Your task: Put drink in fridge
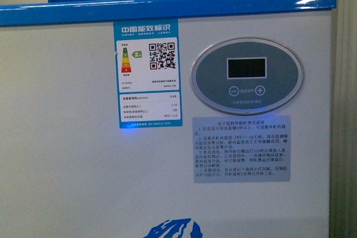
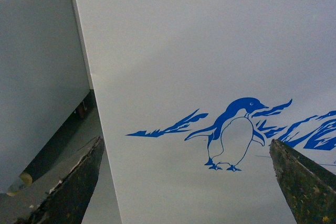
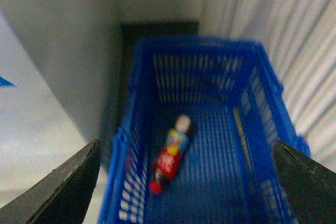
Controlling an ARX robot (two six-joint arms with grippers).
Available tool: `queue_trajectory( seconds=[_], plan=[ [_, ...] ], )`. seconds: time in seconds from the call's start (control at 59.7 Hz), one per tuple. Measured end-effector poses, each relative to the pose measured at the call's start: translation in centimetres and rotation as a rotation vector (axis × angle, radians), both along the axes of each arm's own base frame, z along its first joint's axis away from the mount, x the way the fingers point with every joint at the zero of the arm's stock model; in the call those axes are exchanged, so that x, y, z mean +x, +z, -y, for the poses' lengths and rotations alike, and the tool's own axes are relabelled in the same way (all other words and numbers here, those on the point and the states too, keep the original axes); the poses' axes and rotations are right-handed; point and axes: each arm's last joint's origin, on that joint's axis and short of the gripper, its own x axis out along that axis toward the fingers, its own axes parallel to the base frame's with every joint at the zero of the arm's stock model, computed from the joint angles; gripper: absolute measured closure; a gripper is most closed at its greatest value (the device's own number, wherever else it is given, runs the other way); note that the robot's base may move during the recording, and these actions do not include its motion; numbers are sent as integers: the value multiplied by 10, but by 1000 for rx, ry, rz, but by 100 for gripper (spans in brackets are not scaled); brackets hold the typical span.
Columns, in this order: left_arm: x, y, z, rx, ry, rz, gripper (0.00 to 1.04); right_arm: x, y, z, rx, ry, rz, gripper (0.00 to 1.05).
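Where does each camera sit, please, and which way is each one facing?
Front view: on the body, facing the fridge close up, at its display panel; no arm shows.
Left wrist view: on the left wrist, looking past the open left gripper at the fridge's penguin print.
Right wrist view: on the right wrist, looking down past the open right gripper into a blue crate holding the drink.
Shared: front and left wrist views both show the fridge.
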Motion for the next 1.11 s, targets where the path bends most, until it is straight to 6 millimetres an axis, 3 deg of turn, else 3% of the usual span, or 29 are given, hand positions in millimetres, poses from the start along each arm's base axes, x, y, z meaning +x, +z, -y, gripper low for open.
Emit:
queue_trajectory(
  seconds=[0.151,0.201,0.318,0.436,0.637,1.106],
  plan=[
    [0,0,0,0,0,0,8,56,-7,33,133,-163,-222,8],
    [0,0,0,0,0,0,8,83,-19,48,200,-220,-298,8],
    [0,0,0,0,0,0,8,126,-74,70,356,-289,-435,8],
    [0,0,0,0,0,0,8,157,-125,82,414,-339,-529,8],
    [0,0,0,0,0,0,8,201,-195,84,547,-382,-631,8],
    [0,0,0,0,0,0,8,280,-279,74,631,-412,-689,8]
  ],
)
